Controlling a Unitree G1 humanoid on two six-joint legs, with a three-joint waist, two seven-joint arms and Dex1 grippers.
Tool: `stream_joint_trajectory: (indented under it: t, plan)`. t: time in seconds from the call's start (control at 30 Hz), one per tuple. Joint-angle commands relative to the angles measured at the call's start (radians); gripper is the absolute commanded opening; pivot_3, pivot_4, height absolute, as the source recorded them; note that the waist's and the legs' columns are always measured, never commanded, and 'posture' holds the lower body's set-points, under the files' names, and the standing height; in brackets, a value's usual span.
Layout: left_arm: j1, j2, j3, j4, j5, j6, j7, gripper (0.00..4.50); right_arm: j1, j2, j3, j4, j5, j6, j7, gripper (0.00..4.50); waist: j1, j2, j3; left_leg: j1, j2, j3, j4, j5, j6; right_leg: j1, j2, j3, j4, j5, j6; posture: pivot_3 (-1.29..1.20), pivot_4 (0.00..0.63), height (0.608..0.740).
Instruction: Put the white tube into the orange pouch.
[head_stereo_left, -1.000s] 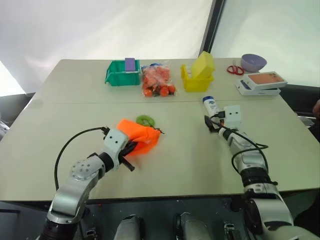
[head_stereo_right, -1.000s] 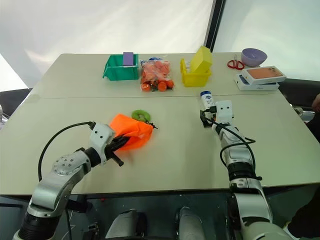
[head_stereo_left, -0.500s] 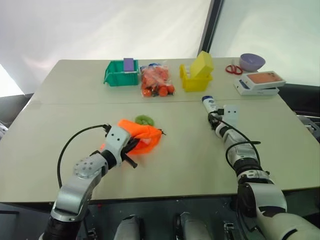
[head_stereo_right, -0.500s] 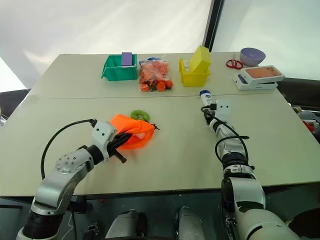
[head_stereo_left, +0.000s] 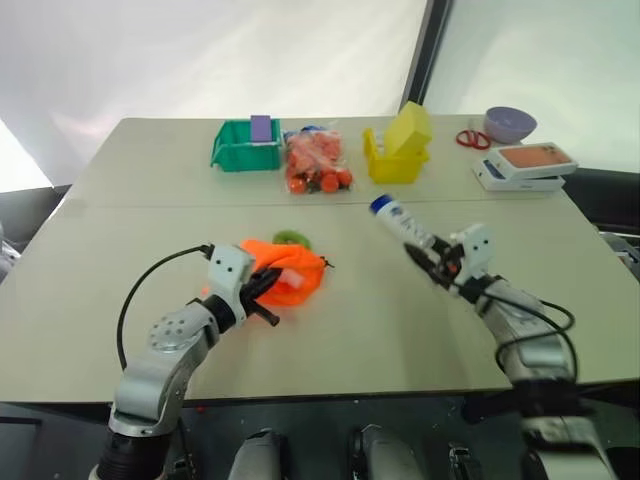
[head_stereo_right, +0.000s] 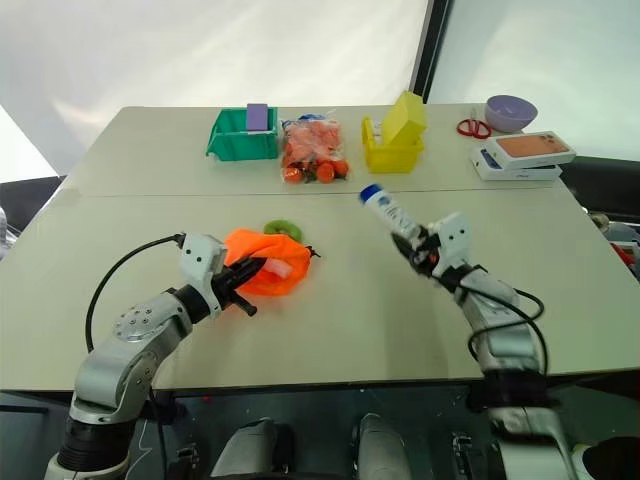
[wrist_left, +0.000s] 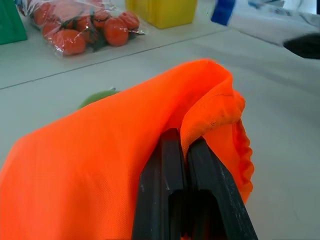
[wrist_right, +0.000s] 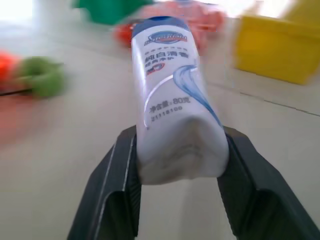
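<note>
Nearest the camera, at lower left of the left eye view, the left pincer (head_stereo_left: 262, 296) is closed on a fold of the orange pouch (head_stereo_left: 290, 275); the left wrist view shows its two black fingers (wrist_left: 167, 195) pressed together with the orange cloth pinched between them at the rim. The pouch sits just left of the frame's centre on the table (head_stereo_left: 360, 330), with a lime-green ring (head_stereo_left: 290, 238) peeping out behind it. At right of centre, the right pincer (head_stereo_left: 432, 256) grips the white tube (head_stereo_left: 400, 220) by its rounded base end, both fingers (wrist_right: 112, 175) bearing on the tube's sides. The tube is held off the table, its long axis slanting from the pincer up and to the left in the frame, blue cap leading. So the cap aims past the pouch, which lies to the left of the tube and somewhat lower in the frame, well apart from it across bare table. The coming move likely hinges on bringing that cap leftward to the opening the left pincer holds up.
</note>
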Motion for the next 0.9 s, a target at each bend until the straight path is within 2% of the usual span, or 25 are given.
stream_joint_trajectory:
  t: [0.03,0.13,0.3,0.63,0.9]
  plan:
    - [-0.01,0.005,0.034,-0.015,-0.064,0.01,-0.025,0.0,0.094,-0.074,0.04,-0.27,0.136,0.14,0.119,1.57,-0.002,-0.001,0.0,0.0,0.0,0.0,0.0,0.0,0.0,0.0,-0.001,0.0,0.0,-0.001,-0.001,0.0,0.15,0.74]
    - [-0.006,0.018,0.047,-0.02,-0.106,0.024,-0.046,0.0,0.122,-0.07,0.084,-0.358,0.163,0.217,0.104,1.57,-0.005,-0.002,0.0,0.001,0.0,0.0,0.001,0.0,0.0,0.0,0.0,0.0,-0.001,-0.002,-0.003,0.0,0.15,0.74]
    - [0.006,0.039,0.061,-0.034,-0.15,0.039,-0.052,0.0,0.103,-0.033,0.158,-0.396,0.123,0.267,0.047,1.57,0.003,-0.002,0.0,0.002,-0.001,-0.002,0.001,0.0,0.0,-0.001,-0.001,0.0,-0.001,-0.002,-0.004,0.0,0.15,0.74]
    - [0.033,0.072,0.055,-0.077,-0.206,0.054,-0.061,0.0,0.0,0.058,0.254,-0.316,0.042,0.268,-0.021,1.57,0.015,-0.003,0.0,-0.003,-0.002,-0.001,0.001,-0.001,0.001,-0.004,0.0,0.0,-0.002,-0.001,-0.006,0.0,0.15,0.74]
    - [0.05,0.09,0.033,-0.099,-0.207,0.05,-0.069,0.0,-0.078,0.125,0.378,-0.267,-0.093,0.262,-0.062,1.57,0.021,-0.003,0.0,-0.003,-0.002,-0.001,0.001,-0.001,0.001,-0.004,0.0,0.0,-0.002,-0.001,-0.006,0.0,0.15,0.74]
